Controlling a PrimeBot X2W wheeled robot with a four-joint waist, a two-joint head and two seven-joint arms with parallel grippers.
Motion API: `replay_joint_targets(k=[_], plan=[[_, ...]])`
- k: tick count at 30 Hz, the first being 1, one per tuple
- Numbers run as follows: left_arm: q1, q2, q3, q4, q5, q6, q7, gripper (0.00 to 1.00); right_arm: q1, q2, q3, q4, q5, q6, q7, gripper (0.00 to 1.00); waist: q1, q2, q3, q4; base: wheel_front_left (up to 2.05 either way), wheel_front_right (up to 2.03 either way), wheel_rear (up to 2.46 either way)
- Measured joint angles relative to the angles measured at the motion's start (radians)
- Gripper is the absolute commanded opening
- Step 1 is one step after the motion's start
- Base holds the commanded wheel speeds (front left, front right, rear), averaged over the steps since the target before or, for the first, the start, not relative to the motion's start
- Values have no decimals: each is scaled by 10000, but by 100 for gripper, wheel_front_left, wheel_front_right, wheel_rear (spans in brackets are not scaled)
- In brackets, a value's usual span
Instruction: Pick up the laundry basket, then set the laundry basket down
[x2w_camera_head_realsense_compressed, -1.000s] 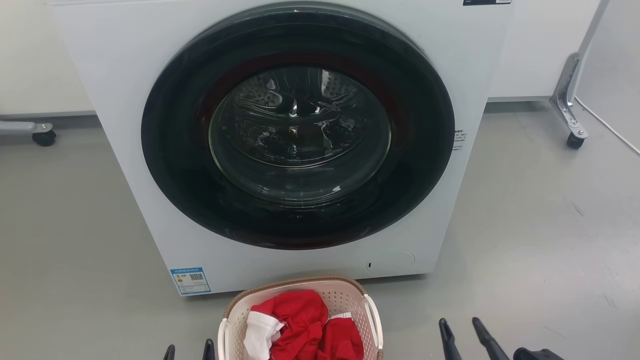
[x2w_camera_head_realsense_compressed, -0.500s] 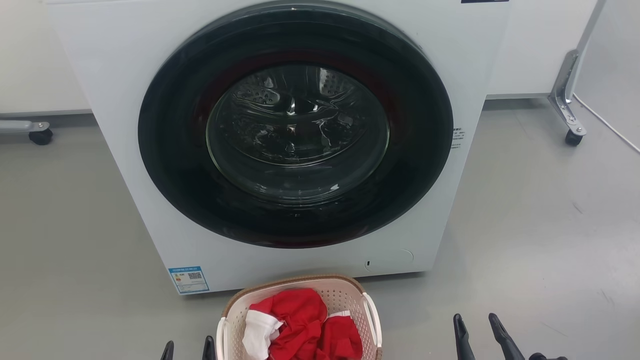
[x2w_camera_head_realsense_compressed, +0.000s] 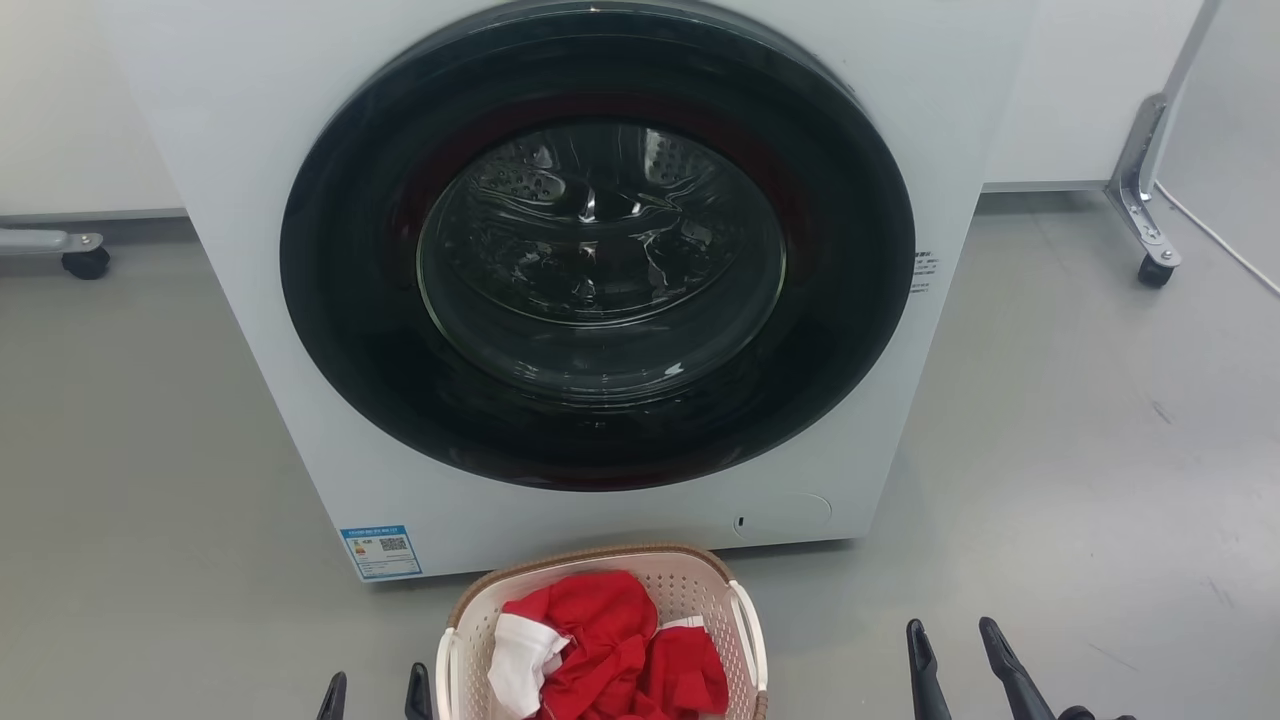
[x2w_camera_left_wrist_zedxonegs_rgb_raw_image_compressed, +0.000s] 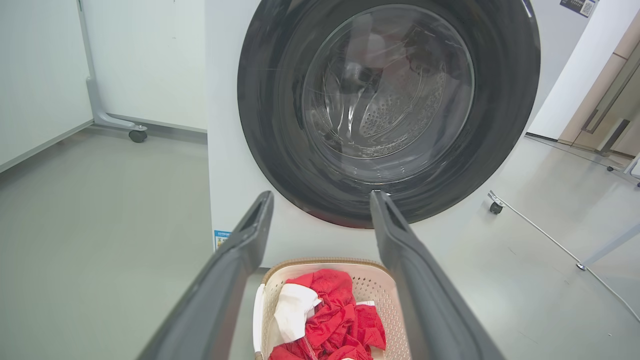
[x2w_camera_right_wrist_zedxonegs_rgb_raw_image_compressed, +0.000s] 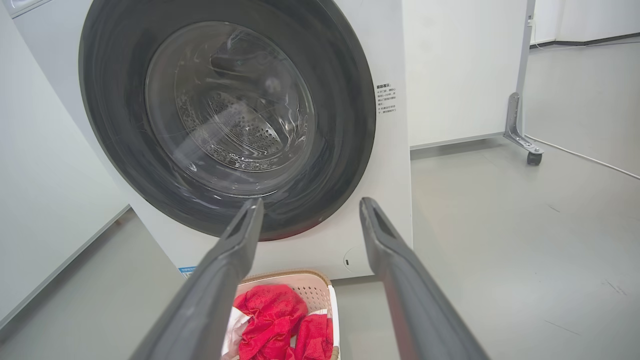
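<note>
- Laundry basket (x2w_camera_head_realsense_compressed: 700, 600) sits upright on the grey floor (x2w_camera_head_realsense_compressed: 1100, 450) at 6 o'clock in our head view, brown rim up, with its near end cut off by the frame edge.
- Inside it we see a heap of red cloth (x2w_camera_head_realsense_compressed: 600, 640), with a white piece (x2w_camera_head_realsense_compressed: 520, 655) lying at the heap's 9 o'clock side.
- At 12 o'clock from the basket stands the white washer (x2w_camera_head_realsense_compressed: 250, 150), its round dark door (x2w_camera_head_realsense_compressed: 340, 300) closed. The basket's far rim is close to the washer's base, and we cannot tell whether they touch.
- Our left gripper (x2w_camera_head_realsense_compressed: 375, 690) is at the basket's 9 o'clock, just beside the white loop handle (x2w_camera_head_realsense_compressed: 443, 670) on that side. Its two tips stand apart, not clamped on the handle.
- In our left wrist view the long dark fingers (x2w_camera_left_wrist_zedxonegs_rgb_raw_image_compressed: 240, 260) spread wide. The basket lies low between them at 6 o'clock, with its 3 o'clock side hidden behind one finger.
- Our right gripper (x2w_camera_head_realsense_compressed: 952, 632) is at the basket's 3 o'clock, well apart from it and over bare floor, with its tips also spread.
- In our right wrist view the basket shows at 6 o'clock, partly behind one of the fingers (x2w_camera_right_wrist_zedxonegs_rgb_raw_image_compressed: 220, 280).
- A blue label (x2w_camera_head_realsense_compressed: 380, 552) sits at 7 o'clock on the washer's front.
- A caster wheel (x2w_camera_head_realsense_compressed: 1155, 272) stands at 2 o'clock in the head view.
</note>
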Motion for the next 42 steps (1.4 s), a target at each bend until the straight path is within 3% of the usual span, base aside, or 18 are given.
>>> replay_joint_targets(k=[10, 11, 20, 42], plan=[[0, -6, -2, -59, 219, 0, 0, 100, 13, 73, -107, -109, -173, -2, 0, 100, 0, 0, 12, 33, 0, 0, 0], [0, -6, -2, -63, 228, 0, 0, 0, 21, 77, -115, -119, -180, -2, 0, 0, 0, 0, 11, 36, 0, 0, 0], [11, -56, 31, 554, 92, -75, 115, 0, 253, 115, -167, 512, 56, 36, 140, 0, 0, 0, 18, 47, 0, 0, 0], [-291, -130, 734, 978, -2792, -554, 932, 0, -16, 278, -1225, 867, 2853, 562, 1007, 0, 0, 0, 51, 158, 0, 0, 0]])
